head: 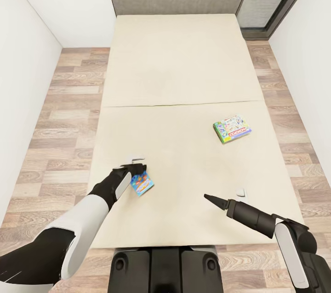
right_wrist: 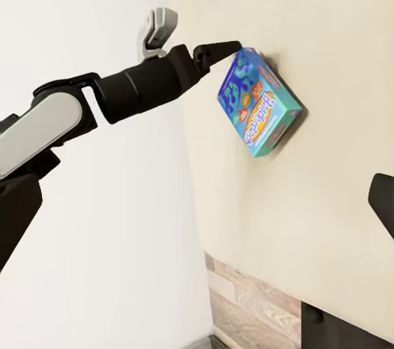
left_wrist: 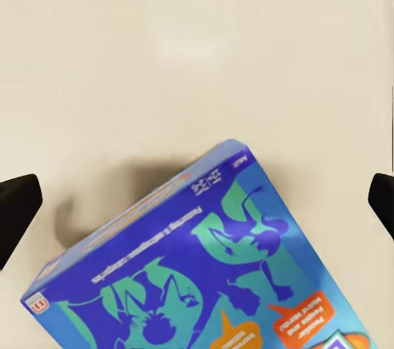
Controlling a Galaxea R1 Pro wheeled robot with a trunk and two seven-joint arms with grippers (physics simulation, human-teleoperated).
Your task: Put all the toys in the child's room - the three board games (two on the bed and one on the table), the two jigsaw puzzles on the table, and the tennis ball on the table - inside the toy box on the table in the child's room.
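The left gripper (head: 133,168) — jaws spread, grasping nothing — hovers directly over the small blue printed cardboard game box (head: 142,183) near the beige bed's (head: 174,63) foot edge — far nearer than the right arm.

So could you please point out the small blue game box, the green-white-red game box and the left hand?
Small blue game box (head: 142,183), head view, printed top face.
Green-white-red game box (head: 232,128), head view, lid centre.
Left hand (head: 138,169), head view, between fingertips.
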